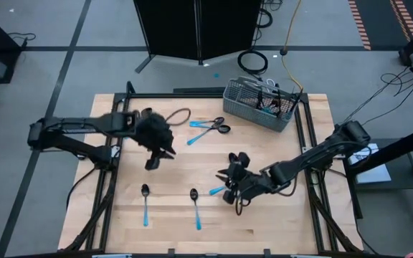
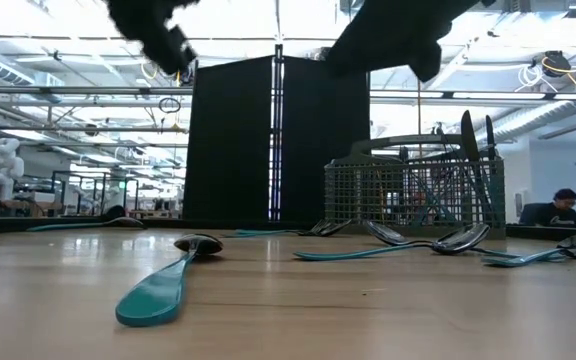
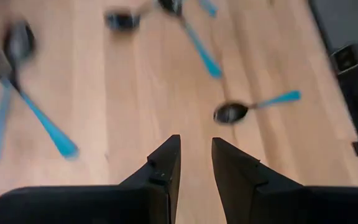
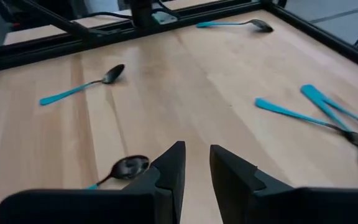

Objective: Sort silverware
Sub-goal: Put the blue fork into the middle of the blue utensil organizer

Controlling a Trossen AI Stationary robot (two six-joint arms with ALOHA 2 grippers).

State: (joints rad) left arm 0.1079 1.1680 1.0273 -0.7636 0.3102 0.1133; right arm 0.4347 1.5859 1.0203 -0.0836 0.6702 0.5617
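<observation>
Right gripper (image 1: 229,188) hid one spoon's (image 1: 216,190) bowl. Two spoons (image 1: 145,203) at worktop (image 1: 278,229) 6 o'clock, handles toward 6. Forks (image 1: 208,126) at 12. Both grippers' jaws slightly spread, empty; left gripper (image 1: 160,158) blurred.

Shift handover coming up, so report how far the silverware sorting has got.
Partly done: some pieces stand in the wire-mesh basket. In hand: nothing. The left hand hovers empty over bare wood, fingers slightly apart; the right hand hovers beside a spoon, gripping nothing. Left: two spoons near the front edge and a cluster of utensils near the basket.
</observation>
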